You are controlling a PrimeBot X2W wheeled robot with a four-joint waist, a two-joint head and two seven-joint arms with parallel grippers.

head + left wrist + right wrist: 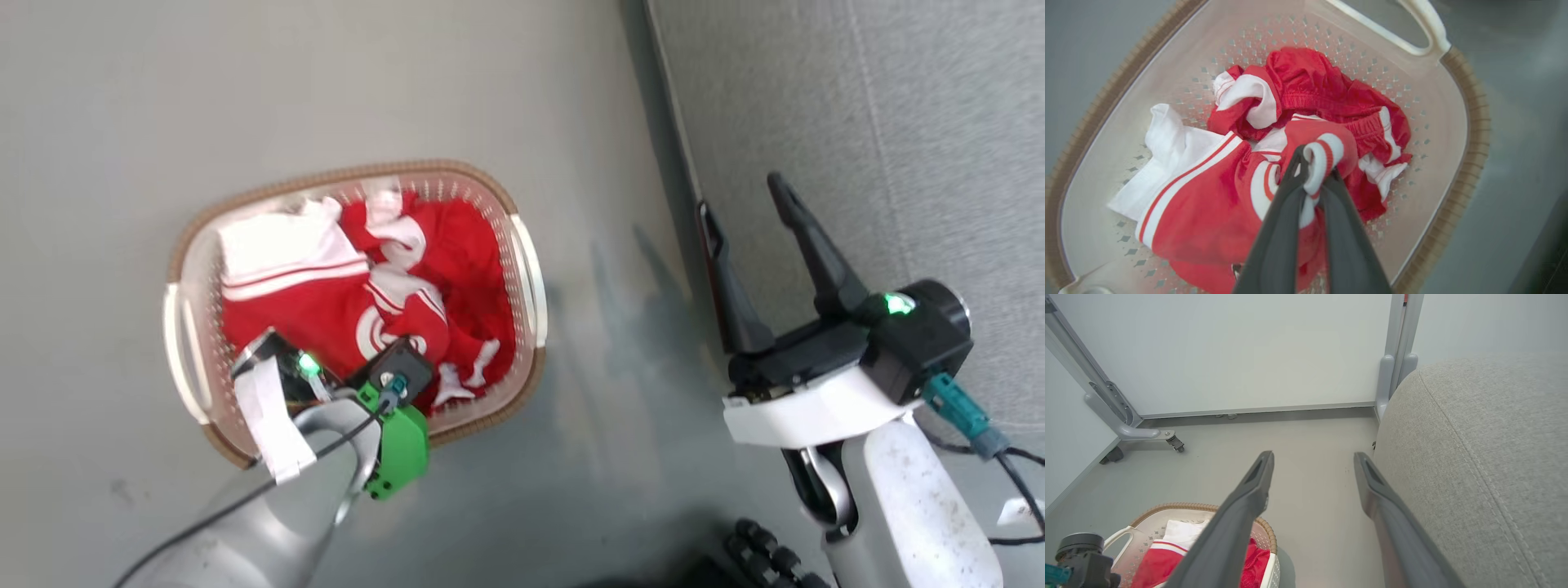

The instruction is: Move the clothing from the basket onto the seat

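The red and white clothing (359, 294) lies crumpled in the oval cream basket (522, 261) on the floor. In the left wrist view my left gripper (1314, 163) is shut on a red-white striped fold of the clothing (1208, 204), inside the basket (1457, 122). In the head view the left wrist (384, 392) hangs over the basket's near end, hiding its fingers. My right gripper (747, 212) stands open and holds nothing, at the edge of the light-grey seat (898, 122). In the right wrist view the seat (1486, 457) is on the right, the basket (1147, 522) at the lower left.
Grey floor (122, 98) surrounds the basket. White wall panels on grey wheeled frames (1147, 435) stand beyond the floor in the right wrist view. A dark part of the robot's base (767, 551) sits at the head view's bottom.
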